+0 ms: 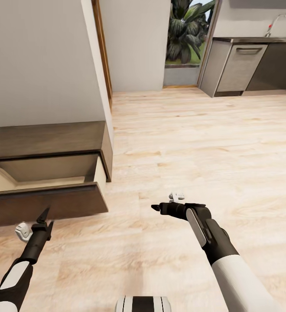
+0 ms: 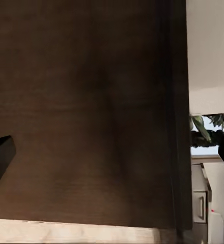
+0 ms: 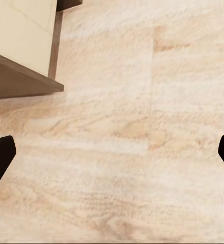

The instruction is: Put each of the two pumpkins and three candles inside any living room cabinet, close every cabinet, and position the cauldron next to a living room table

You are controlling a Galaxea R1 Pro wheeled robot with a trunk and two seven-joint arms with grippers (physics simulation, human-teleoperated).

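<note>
The cabinet (image 1: 47, 138) is a low dark-brown unit against the left wall. One drawer (image 1: 43, 173) is pulled out, showing a pale wood inside with nothing visible in the part I see. My left gripper (image 1: 47, 218) is open just in front of the dark drawer front (image 1: 52, 203), which looms close in the left wrist view (image 2: 91, 112). My right gripper (image 1: 157, 208) is open over bare floor, to the right of the drawer's corner (image 3: 25, 76). The pumpkins, candles, cauldron and table are out of view.
Light wood floor (image 1: 195, 151) stretches ahead and to the right. A white wall (image 1: 39, 60) rises above the cabinet. Grey kitchen units (image 1: 238, 69) with a tap stand at the back right, and a plant (image 1: 186, 30) shows behind glass.
</note>
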